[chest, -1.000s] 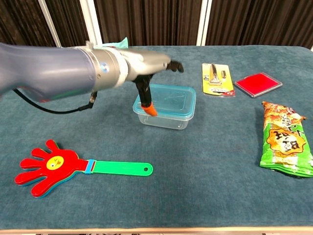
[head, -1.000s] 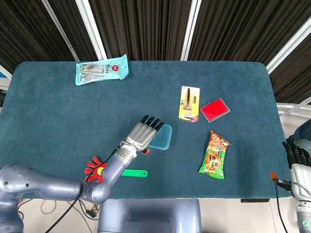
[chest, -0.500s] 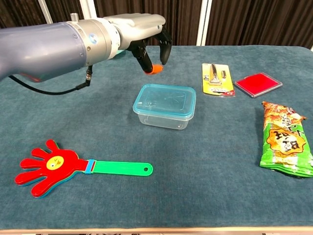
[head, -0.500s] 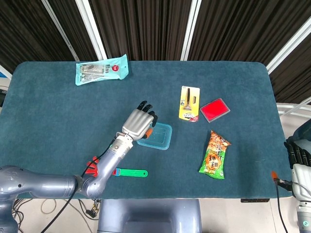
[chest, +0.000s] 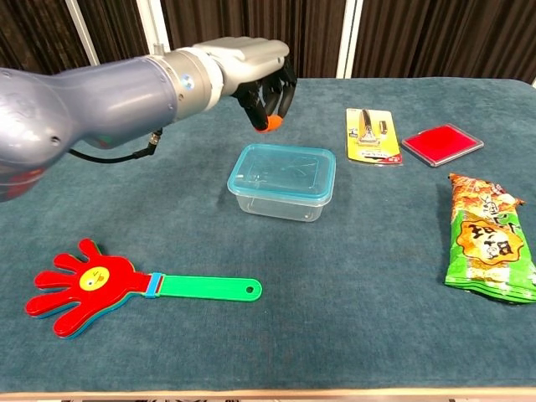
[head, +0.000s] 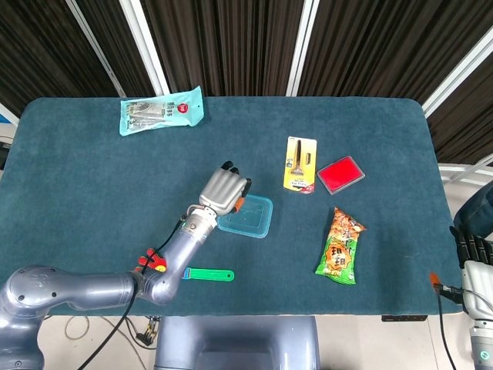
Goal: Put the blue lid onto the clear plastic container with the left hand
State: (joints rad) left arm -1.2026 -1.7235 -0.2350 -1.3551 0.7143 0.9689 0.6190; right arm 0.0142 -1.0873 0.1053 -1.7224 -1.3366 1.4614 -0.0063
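Table (head: 92, 185): teal felt under the left hand; likely grips smooth plastic.
Container (chest: 282, 181): clear tub just below and ahead of the left hand, apart from it; probably light, thin-walled and easily nudged.
Lid (chest: 285, 168): blue, flat on the container; looks stiff but slippery; best pressed at rim and corners.
Left hand (chest: 263, 80): raised, fingers curled in on nothing.
Right hand (head: 471, 250): only partly visible at the far edge; cannot tell its state.

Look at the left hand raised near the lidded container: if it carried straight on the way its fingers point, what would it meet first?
The left hand points forward, nearly level, beside the container; likely first contact is the dark curtain beyond the table, depth unclear.
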